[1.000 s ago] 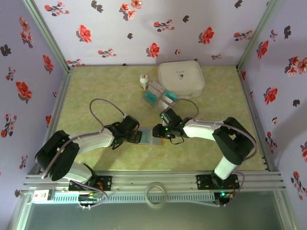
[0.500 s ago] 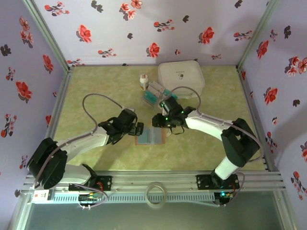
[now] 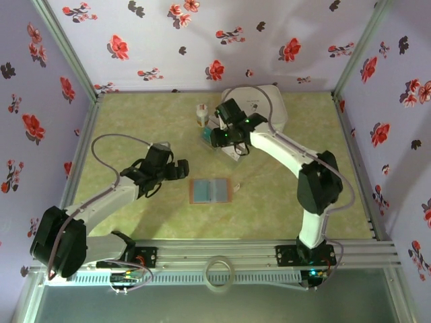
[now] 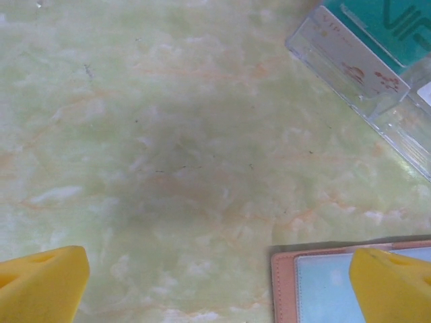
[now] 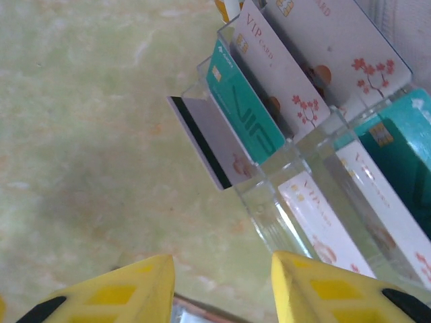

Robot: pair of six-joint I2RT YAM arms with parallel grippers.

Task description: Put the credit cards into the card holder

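Right gripper (image 5: 221, 264): jaws part open, nothing held between them; poised at clear rack (image 5: 269, 202), on far side of card holder (image 3: 211, 190). Credit cards (image 5: 246, 111) stood on edge in rack slots, top edges exposed; judged handy for pinch from above. Front card (image 5: 202, 145), magnetic stripe outward, nearest jaws; judged likely next pick. Left gripper (image 4: 219, 269): spread wide, empty, parked just left of card holder, presumably to steady it. Card holder laid open flat on table (image 3: 135, 134), inner face up, ready for insertion.
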